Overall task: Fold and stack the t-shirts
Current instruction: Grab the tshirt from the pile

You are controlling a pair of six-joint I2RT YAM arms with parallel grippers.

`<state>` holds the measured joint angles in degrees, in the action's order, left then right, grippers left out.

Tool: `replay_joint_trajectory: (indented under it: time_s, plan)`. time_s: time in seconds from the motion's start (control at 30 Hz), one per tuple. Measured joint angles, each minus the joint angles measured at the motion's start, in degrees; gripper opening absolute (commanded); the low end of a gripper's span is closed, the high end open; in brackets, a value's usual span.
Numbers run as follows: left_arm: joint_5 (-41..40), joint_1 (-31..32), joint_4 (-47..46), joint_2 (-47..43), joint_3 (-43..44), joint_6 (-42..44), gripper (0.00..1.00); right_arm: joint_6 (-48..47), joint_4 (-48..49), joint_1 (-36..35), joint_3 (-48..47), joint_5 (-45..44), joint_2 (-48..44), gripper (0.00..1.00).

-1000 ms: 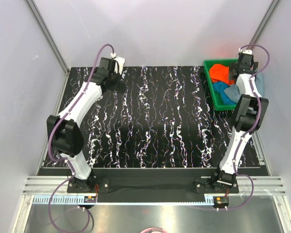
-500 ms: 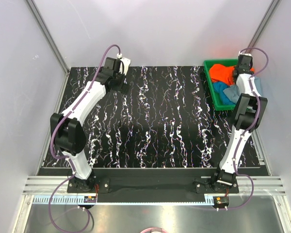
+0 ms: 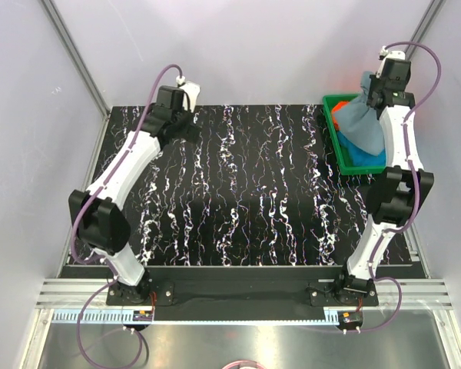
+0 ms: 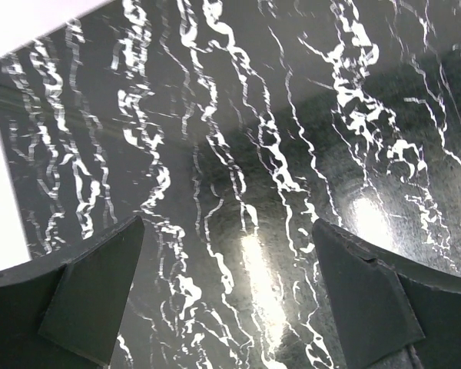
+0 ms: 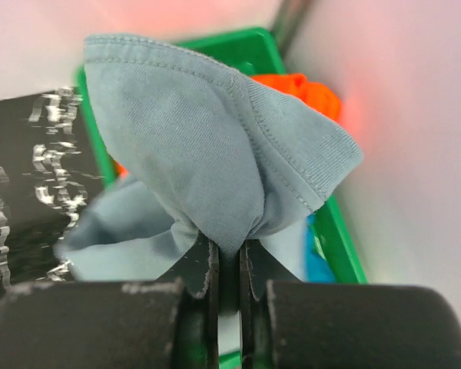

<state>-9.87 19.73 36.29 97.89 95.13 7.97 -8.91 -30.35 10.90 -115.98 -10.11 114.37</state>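
The right tool (image 5: 229, 261) has just come up out of the green tray (image 3: 328, 117). A second ago it was down among the cloth; now it sits above the tray's far end, clenched on a bunched fold of the grey-blue t-shirt (image 3: 361, 121). The rest of that shirt hangs down from it, trailing back into the tray. The orange t-shirt (image 3: 335, 112) peeks out at the tray's far left corner. The bright blue t-shirt (image 3: 366, 156) lies crumpled toward the tray's near end, partly under the hanging cloth.

To my eye the first shirt is picked but not yet clear of the tray. It has yet to be carried over and spread flat on the table (image 3: 253, 192) beside the tray before any folding begins.

The left tool (image 4: 227, 265) is well apart from the tray, along the table's far edge. Its jaws are spread wide with nothing between them, only bare table beneath, and it has barely shifted.
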Motion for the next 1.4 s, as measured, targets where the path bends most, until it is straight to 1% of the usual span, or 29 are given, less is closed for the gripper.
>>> replay_joint_trajectory:
  time_s: [0.17, 0.3, 0.33, 0.37, 0.4, 0.43, 0.5, 0.67, 0.8, 0.93, 1.07, 1.2, 1.4]
  plan:
    - [-0.02, -1.31, -0.04, -3.78, -0.15, -0.11, 0.99, -0.13, -0.59, -0.94, 0.46, 0.48, 0.42, 0.00]
    - [0.00, -1.62, 0.04, -6.14, -1.14, -0.57, 0.99, -0.20, -1.11, -0.33, 0.96, -0.17, 2.67, 0.01]
    - [0.02, -1.62, 0.04, -6.38, -1.18, -0.74, 0.99, -0.26, -1.09, -0.09, 0.96, -0.48, 3.43, 0.12]
    - [0.07, -1.62, 0.04, -6.51, -1.20, -0.87, 0.99, -0.33, -1.07, 0.15, 0.96, -0.85, 4.42, 0.35]
    - [0.13, -1.62, 0.04, -6.58, -1.31, -0.94, 0.99, -0.28, -0.96, 0.39, 0.96, -1.07, 5.16, 0.70]
    - [0.22, -1.62, 0.04, -6.64, -1.42, -0.94, 0.99, -0.76, -0.98, 0.66, 0.85, -1.27, 6.40, 0.76]
    - [0.39, -1.62, 0.22, -6.67, -1.55, -0.96, 0.99, -1.79, -1.33, 0.94, 0.33, -1.20, 8.55, 0.82]
    - [0.85, -1.62, 0.55, -6.64, -1.60, -0.98, 0.99, -0.52, -2.49, 1.84, -1.25, -0.90, 11.13, 0.83]
    - [1.14, -1.60, 0.63, -6.43, -1.51, -1.16, 0.99, 0.87, -2.05, 2.71, -5.77, -2.19, 11.13, 0.81]
    - [1.33, -1.60, 0.87, -5.22, -1.33, -1.16, 0.99, 2.10, 1.11, 4.72, -10.56, -3.96, 11.17, 0.81]
    - [1.73, -1.60, 1.49, -3.45, -0.96, -1.16, 0.99, 2.67, 3.34, 6.34, -13.05, -5.57, 11.69, 0.80]
    - [1.97, -1.25, 1.57, -2.08, -0.39, -1.18, 0.99, 3.23, 4.02, 6.82, -14.64, -5.88, 14.58, 0.79]
    - [1.99, -0.02, 1.64, -1.40, 0.44, -1.09, 0.99, 3.23, 3.96, 7.21, -15.72, -5.79, 21.46, 0.78]
